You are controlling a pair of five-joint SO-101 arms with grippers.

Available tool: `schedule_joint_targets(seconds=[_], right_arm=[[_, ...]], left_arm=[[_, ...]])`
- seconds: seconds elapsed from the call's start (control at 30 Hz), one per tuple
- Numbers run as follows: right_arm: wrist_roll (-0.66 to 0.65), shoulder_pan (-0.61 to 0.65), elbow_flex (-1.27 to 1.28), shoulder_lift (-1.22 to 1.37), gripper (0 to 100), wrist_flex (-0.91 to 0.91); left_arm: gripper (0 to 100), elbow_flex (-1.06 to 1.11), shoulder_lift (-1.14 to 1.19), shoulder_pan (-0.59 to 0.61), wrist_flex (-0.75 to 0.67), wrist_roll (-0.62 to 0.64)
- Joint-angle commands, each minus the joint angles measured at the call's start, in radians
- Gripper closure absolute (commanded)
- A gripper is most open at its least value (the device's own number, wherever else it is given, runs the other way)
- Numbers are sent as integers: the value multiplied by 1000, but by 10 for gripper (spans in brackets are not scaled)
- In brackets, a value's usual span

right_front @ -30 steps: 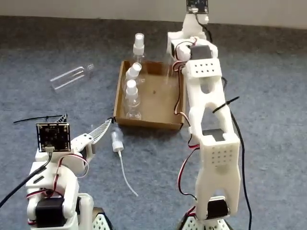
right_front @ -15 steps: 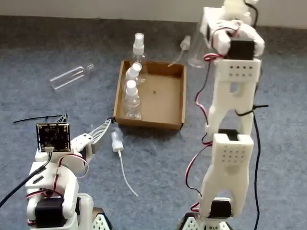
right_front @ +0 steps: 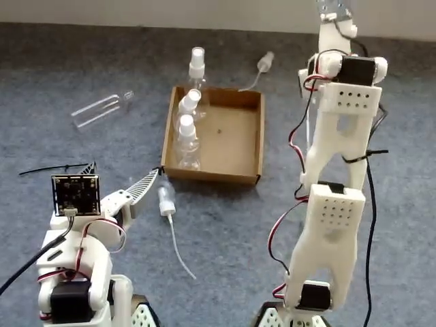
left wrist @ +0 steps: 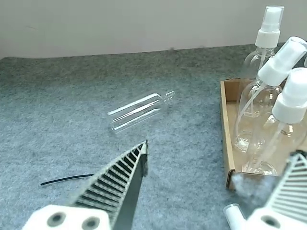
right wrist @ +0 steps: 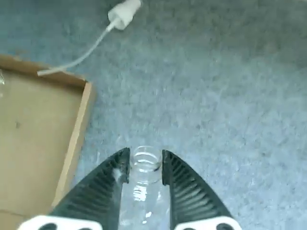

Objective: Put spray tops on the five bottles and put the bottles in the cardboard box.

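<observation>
Since a second ago the right arm has swung off the cardboard box (right_front: 231,136) and now stands out to its right, apart from the box wall, while the left arm has not shifted. Grey carpet (right_front: 225,231) covers the table. Three capped bottles (right_front: 188,139) cluster at the box's left side. Two are inside against the left wall, and the third is upright at the far left corner; I cannot tell whether it is in or out. One loose spray top (right_front: 262,63) lies beyond the box's far right corner, its tube trailing toward the rim. A second spray top (right_front: 166,202) lies just before the near left corner, tube pointing away from the box. An uncapped bottle (left wrist: 139,112) lies on its side well left of the box, and a black cable tie (left wrist: 67,179) lies near the left arm. The left gripper (left wrist: 220,149) is held well above the table with fingers spread wide, holding nothing — the second spray top sits just beside one finger. The right gripper (right wrist: 145,158) pinches an open-necked bottle (right wrist: 143,196) just under its neck, over the carpet beside the box's right wall.
</observation>
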State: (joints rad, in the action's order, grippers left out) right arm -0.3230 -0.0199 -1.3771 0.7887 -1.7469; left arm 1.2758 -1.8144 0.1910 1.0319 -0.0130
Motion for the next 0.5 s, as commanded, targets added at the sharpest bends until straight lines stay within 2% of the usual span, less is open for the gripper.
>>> schedule_joint_targets(seconds=[0.0,0.2,0.47], right_arm=[[-2,-10,76,22,993,-19],[-6,-5,205,114,993,-19],[-9,1,209,236,991,-13]], left_arm=[[611,-5,1,10,-14,2],[611,-5,1,10,-15,2],[611,-5,1,10,-15,2]])
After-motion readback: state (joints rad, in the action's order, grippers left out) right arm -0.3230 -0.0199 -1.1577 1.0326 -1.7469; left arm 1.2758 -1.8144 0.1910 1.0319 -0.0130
